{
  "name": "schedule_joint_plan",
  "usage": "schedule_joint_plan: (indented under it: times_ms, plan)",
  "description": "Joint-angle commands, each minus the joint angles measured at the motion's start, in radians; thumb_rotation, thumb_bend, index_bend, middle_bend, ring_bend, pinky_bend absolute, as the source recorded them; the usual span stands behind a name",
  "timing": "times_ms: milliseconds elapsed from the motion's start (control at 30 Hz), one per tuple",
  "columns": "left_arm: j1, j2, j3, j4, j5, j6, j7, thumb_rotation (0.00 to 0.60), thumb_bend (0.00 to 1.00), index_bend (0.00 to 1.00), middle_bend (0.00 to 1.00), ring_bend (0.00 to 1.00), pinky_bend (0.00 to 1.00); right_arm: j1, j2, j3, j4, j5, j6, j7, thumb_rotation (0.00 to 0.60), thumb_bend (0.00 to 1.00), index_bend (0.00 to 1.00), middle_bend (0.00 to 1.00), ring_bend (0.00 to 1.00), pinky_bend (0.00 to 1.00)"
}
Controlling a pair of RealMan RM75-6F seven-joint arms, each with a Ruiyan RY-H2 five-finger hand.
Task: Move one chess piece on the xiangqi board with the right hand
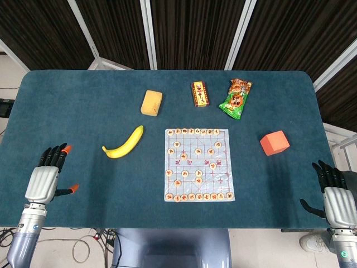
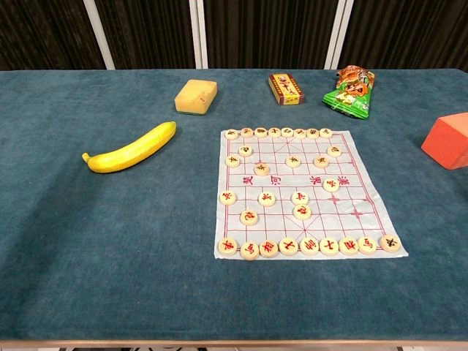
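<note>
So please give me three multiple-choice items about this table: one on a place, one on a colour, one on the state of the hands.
1. Where is the banana?
A. on the xiangqi board
B. left of the xiangqi board
C. beside the block

2. What colour is the block?
A. orange-red
B. green
C. yellow

3. What does the right hand hold?
A. a chess piece
B. the snack bag
C. nothing

Answers: B, it lies on the cloth left of the board. A, both views show it. C, like the left hand, it rests open at the table's edge.
</note>
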State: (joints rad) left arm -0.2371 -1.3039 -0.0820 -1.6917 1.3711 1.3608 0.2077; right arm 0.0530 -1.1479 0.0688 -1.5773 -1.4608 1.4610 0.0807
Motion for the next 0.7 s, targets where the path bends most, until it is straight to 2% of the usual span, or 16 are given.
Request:
schedule_joint_plan:
  times_ms: [33,700]
  plan:
    - [0.0,0.0,0.0,0.0,-0.001,-0.001,0.0,0.6,0.0,0.0,0.0,0.0,0.0,0.0,0.0,0.0,0.0,0.0,-0.001,-0.001,0.6,0.27,0.0,0.0,0.0,0.0]
    - [0.001,0.002,0.001,-0.003,0.003,0.002,-0.007,0.6,0.0,0.0,0.0,0.0,0.0,-0.001,0.004,-0.005,-0.008,-0.007,0.001,-0.007,0.6,0.27,0.0,0.0,0.0,0.0]
